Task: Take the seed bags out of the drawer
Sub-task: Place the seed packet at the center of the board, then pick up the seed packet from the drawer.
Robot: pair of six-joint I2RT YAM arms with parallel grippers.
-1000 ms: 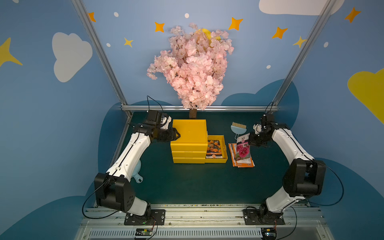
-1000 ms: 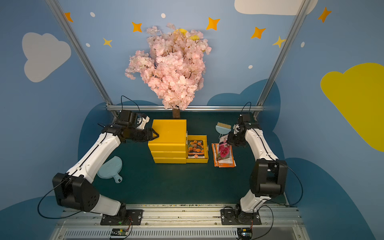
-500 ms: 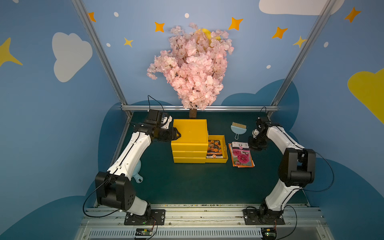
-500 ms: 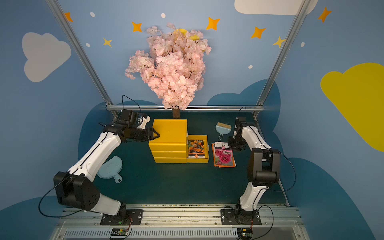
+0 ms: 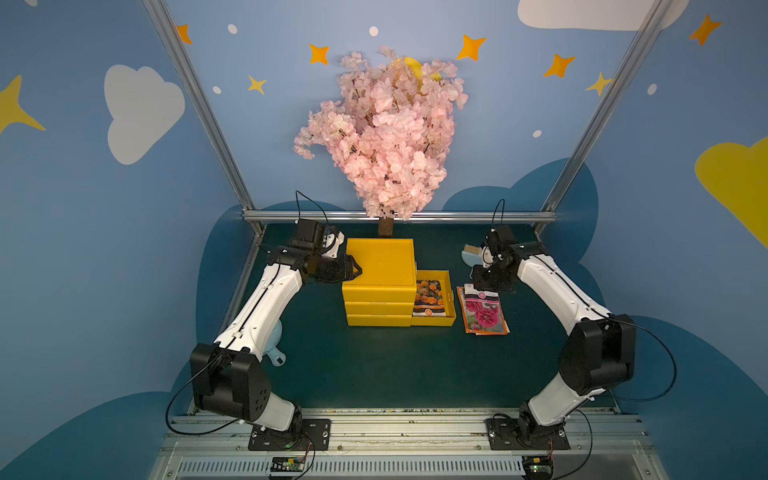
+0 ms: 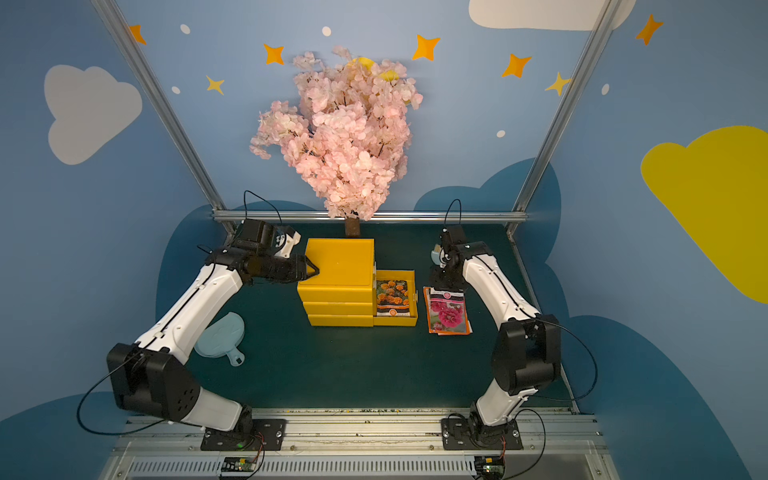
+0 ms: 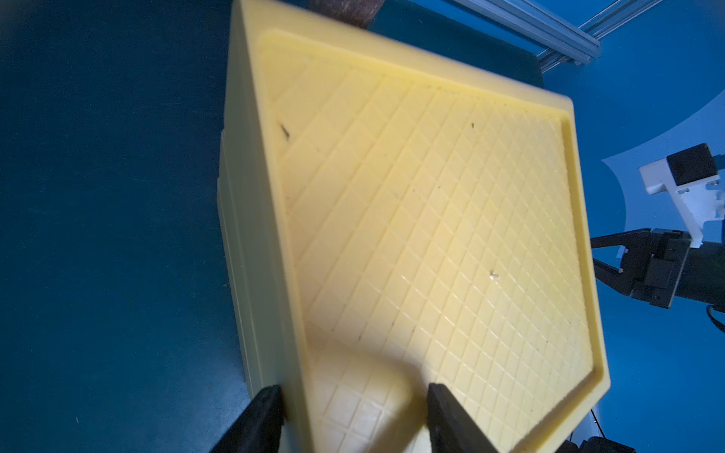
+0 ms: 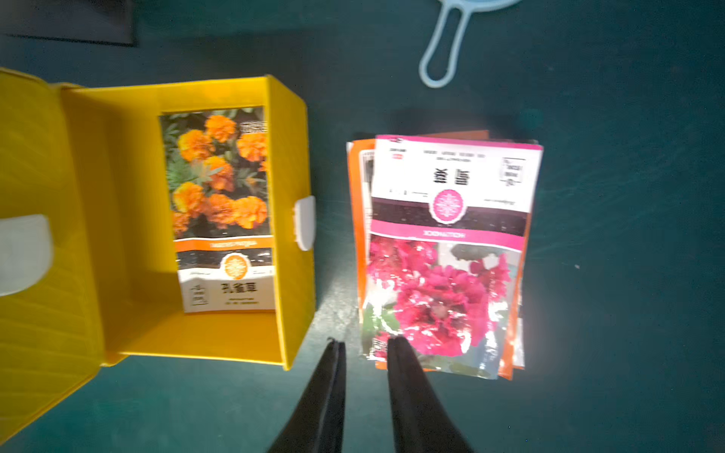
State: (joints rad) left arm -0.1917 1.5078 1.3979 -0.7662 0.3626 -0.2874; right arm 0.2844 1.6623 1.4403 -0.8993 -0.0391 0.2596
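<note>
Left gripper (image 7: 353,396) clenches the cabinet (image 5: 380,266) rim at 9 o'clock; right gripper (image 8: 367,345), released, hovers by the stacked bags (image 5: 484,311).

lower seed bags (image 8: 359,219) mostly covered; brush (image 6: 435,254) half hidden

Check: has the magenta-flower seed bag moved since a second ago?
Yes. The magenta seed bag was held up by the right gripper; now it lies flat on the stack beside the open drawer.
</note>
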